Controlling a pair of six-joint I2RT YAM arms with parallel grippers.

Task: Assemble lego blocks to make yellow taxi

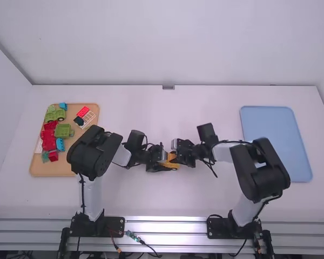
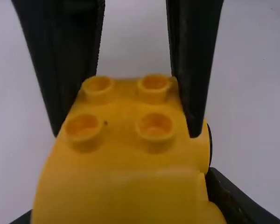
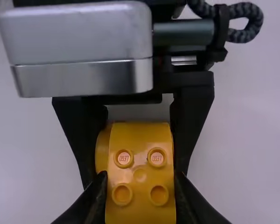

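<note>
- Left gripper (image 1: 167, 164) and right gripper (image 1: 177, 157) both clamp the yellow block (image 1: 171, 162), mid-table.
- The white table (image 1: 162, 116) bears a tan tray (image 1: 51, 169) with coloured blocks (image 1: 49, 143), left, and a blue tray (image 1: 272, 132), right.
- A pale wall (image 1: 167, 43) stands behind.

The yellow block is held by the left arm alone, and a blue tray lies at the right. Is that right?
Not quite: the right arm has its jaws on the yellow block too, as the right wrist view shows. The blue tray does lie at the right.
</note>
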